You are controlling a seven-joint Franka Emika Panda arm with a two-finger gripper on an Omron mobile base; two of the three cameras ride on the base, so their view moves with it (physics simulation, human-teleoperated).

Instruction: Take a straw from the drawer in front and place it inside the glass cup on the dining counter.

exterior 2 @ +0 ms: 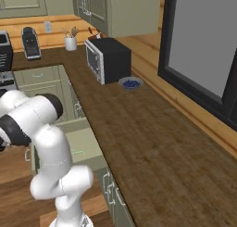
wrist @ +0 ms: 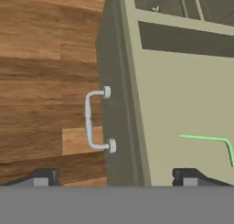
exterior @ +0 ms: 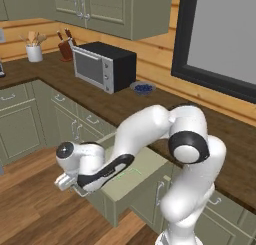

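Scene: a rendered kitchen with sage-green cabinets and a dark wood worktop (exterior: 125, 106); a microwave (exterior: 102, 66) stands on it, a small bowl (exterior: 143, 88) just beside it.
Drawer: the drawer (exterior: 131, 181) under that worktop stands pulled well out, its pale floor bare except for the straw.
Handle: the silver bar handle (wrist: 95, 120) on the drawer front faces the wood floor.
Straw: the straw (wrist: 211, 142), thin and light green with a bent end, lies flat on the drawer floor, inside the front wall and well apart from the handle; in the right base view it is a faint green line (exterior 2: 76, 153).
Gripper: the gripper (wrist: 116, 175) hangs above the drawer front, wide open and empty, one finger over the floor side and one over the drawer interior, touching nothing.
Step in hand: by my reading, going into the drawer for the straw.
Doing it well: shift the hand away from the handle until the straw's long straight part lies between the fingers, turn the wrist so the jaws close across the stick, descend to the drawer floor without clipping the front wall, and avoid pinching at the bend.
Risk: a thin, light stick may roll or slip from the pads.
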